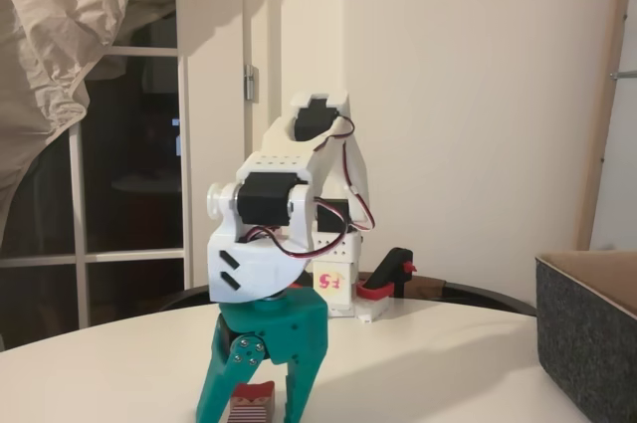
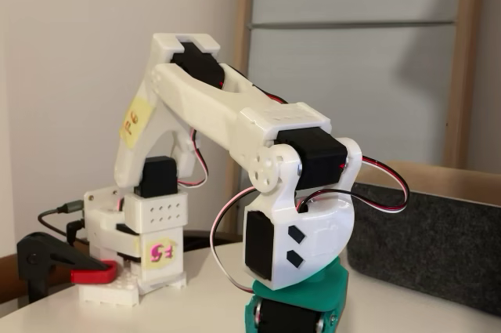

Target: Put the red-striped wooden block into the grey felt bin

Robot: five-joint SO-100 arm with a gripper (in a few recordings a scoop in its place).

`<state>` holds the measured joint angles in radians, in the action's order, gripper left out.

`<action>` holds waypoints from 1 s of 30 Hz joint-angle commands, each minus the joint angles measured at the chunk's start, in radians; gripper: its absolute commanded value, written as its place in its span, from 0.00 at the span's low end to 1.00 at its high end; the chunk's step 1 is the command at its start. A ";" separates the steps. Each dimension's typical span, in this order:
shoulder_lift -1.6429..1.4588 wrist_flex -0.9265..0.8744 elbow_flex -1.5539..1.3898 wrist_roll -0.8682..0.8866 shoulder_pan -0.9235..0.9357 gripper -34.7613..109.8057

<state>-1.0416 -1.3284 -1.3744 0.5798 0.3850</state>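
The red-striped wooden block (image 1: 251, 404) stands on the white table at the bottom edge of a fixed view, its red top showing above red-and-white stripes. My teal gripper (image 1: 255, 405) points down at a tilt over it, open, with one finger on each side of the block and small gaps between. The grey felt bin (image 1: 589, 338) sits at the right edge of the table, well away from the gripper, with a tan rim on top. The bin (image 2: 427, 243) appears as a dark felt wall behind the arm's wrist in another fixed view.
A red-and-black clamp (image 1: 390, 279) sits by the arm's white base (image 1: 338, 289) at the back of the round table; the clamp (image 2: 66, 264) is at lower left in another fixed view. Bare tabletop (image 1: 448, 363) lies between gripper and bin.
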 commanded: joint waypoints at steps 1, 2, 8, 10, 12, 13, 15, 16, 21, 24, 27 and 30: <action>0.003 0.012 0.008 0.023 0.034 0.40; 0.003 0.012 0.008 0.026 0.035 0.39; 0.002 0.014 0.009 0.048 0.048 0.35; 0.002 0.015 0.009 0.055 0.052 0.33; 0.000 0.017 0.009 0.063 0.055 0.32; 0.000 0.017 0.009 0.066 0.057 0.31; 0.000 0.018 0.009 0.072 0.061 0.30; 0.000 0.018 0.009 0.074 0.063 0.29; -0.005 0.020 0.011 0.083 0.066 0.28; -0.014 0.020 0.014 0.094 0.067 0.28; -0.034 0.020 0.017 0.115 0.074 0.27; -0.061 0.020 0.021 0.140 0.081 0.26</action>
<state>-1.0569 -1.3039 -1.3622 0.6872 0.4418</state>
